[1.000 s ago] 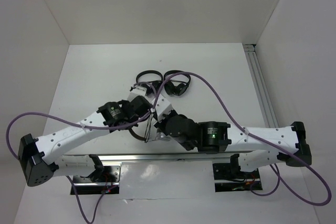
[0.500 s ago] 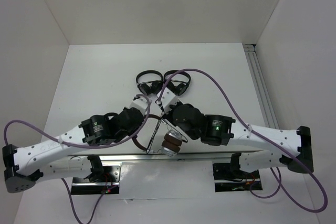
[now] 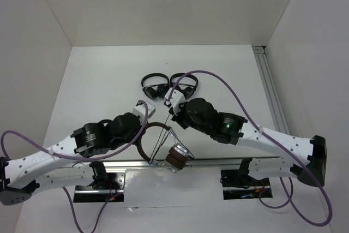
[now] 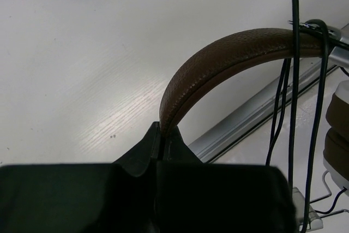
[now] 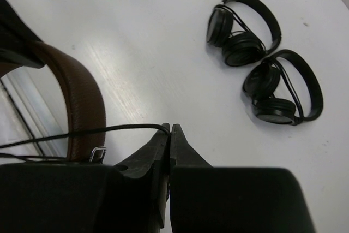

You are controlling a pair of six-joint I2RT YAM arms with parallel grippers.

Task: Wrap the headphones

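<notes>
From above I see a white table [image 3: 98, 80] with both arms reaching in from the near edge. On the left, the left gripper [image 4: 163, 132] has its fingers pressed together on the brown headband [image 4: 229, 53] of the headphones [image 3: 143, 140], pinching the middle of the arch. The headphones are at the near edge of the table, between the two arms. A silver-and-brown earcup [image 3: 177, 157] is beside the metal rail [image 3: 218, 161] that runs along that edge. I cannot tell whether the earcup rests on anything.

The thin black cable [image 4: 295, 80] crosses over the headband close to the earcup end, and several strands hang below it.

Just right of the headband, the right gripper [image 5: 169, 130] is closed on that cable, which runs left from its fingertips towards the headband.

Farther back, near the table's middle, two black folded headphones [image 5: 242, 28] [image 5: 283, 91] lie side by side, well apart from the brown pair.
</notes>
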